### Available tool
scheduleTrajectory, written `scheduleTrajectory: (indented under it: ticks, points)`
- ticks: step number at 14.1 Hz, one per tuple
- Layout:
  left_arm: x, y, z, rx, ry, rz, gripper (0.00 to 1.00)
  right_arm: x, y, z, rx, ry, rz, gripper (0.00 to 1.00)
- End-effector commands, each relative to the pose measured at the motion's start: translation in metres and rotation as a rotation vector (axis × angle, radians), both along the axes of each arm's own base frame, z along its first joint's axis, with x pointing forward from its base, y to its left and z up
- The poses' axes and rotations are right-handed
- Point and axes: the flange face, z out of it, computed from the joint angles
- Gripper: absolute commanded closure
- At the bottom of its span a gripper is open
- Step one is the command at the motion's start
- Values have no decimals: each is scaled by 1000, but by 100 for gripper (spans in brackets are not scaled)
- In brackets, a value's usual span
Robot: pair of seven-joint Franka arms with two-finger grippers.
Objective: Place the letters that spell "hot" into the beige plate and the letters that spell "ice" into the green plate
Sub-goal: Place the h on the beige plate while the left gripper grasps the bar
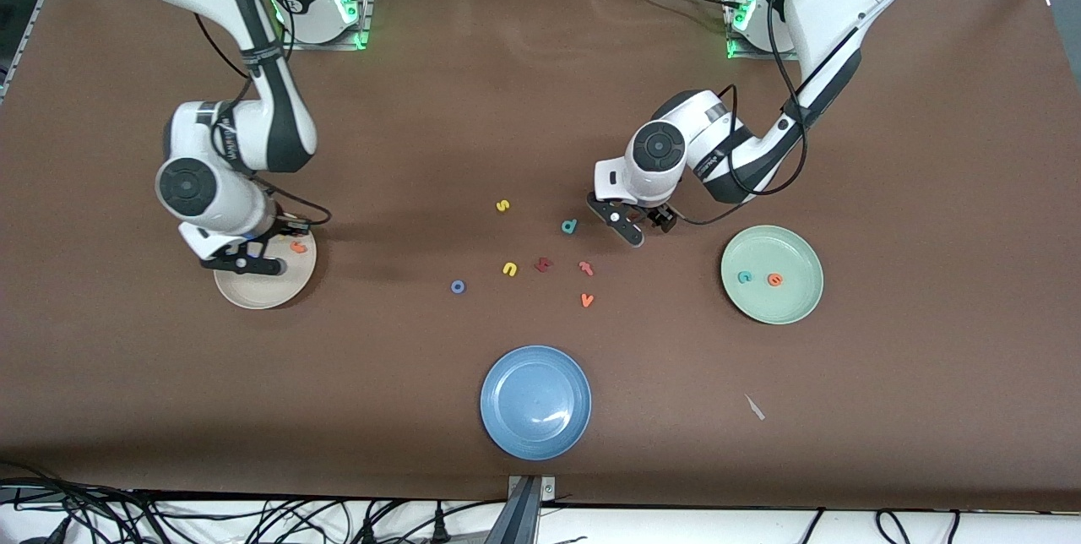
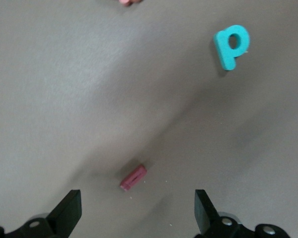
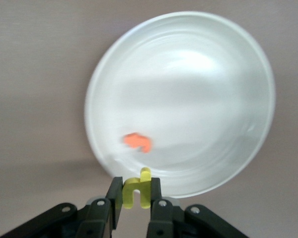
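I have the right gripper (image 3: pixel 135 196) clamped on the yellow "h" (image 3: pixel 137 191) over the beige plate (image 1: pixel 253 297), ready to drop it beside the orange "t" (image 3: pixel 138 142). My left gripper (image 2: pixel 136 210), jaws wide apart, hangs over the dark red "i" (image 2: pixel 133 177) to straddle it.

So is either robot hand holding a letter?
Yes. The right gripper pinches the yellow "h" by its sides, over the beige plate. The left gripper holds nothing.
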Motion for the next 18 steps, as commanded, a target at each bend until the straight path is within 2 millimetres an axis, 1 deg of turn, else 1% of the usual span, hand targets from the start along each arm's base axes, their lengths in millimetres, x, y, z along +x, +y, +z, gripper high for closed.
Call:
scheduleTrajectory:
  ticks: [1, 2, 3, 5, 7, 8, 9, 10, 12, 13, 14, 15, 16, 18]
  points:
    - [6, 9, -5, -39, -14, -152, 1, -3, -13, 3, 13, -16, 31, 83]
    - [6, 9, -6, -49, -14, -196, 2, -2, -11, 3, 15, -20, 15, 13]
    - [6, 9, -7, -53, -19, -252, 6, -2, -6, 4, 18, -19, 14, 0]
    - [7, 12, -12, -31, -37, -338, 17, -1, 2, 9, 50, -15, -13, 0]
    - [1, 9, -16, -26, -30, -354, 28, 0, 7, 11, 57, -18, -21, 0]
    - [0, 9, -18, -21, -32, -364, 36, 1, 12, 12, 60, -25, -62, 0]
    - [-1, 10, -20, -13, -33, -376, 47, 2, 33, 14, 81, -38, -106, 0]
    - [-2, 10, -26, -14, -23, -377, 50, 6, 55, 17, 106, -51, -157, 0]
    - [-4, 8, -26, -17, -23, -381, 50, 15, 110, 15, 135, -71, -285, 0]
    - [-4, 8, -26, -17, -23, -381, 54, 24, 134, 19, 139, -92, -337, 0]
    - [-3, 8, -26, -17, -24, -381, 62, 27, 161, 21, 148, -103, -376, 0]
    - [-2, 8, -25, -17, -25, -380, 71, 31, 181, 18, 153, -110, -403, 0]
    - [-2, 8, -24, -15, -26, -385, 83, 32, 204, 13, 158, -109, -409, 0]
    - [-4, 3, -20, -14, -28, -415, 86, 39, 235, 6, 164, -125, -381, 0]
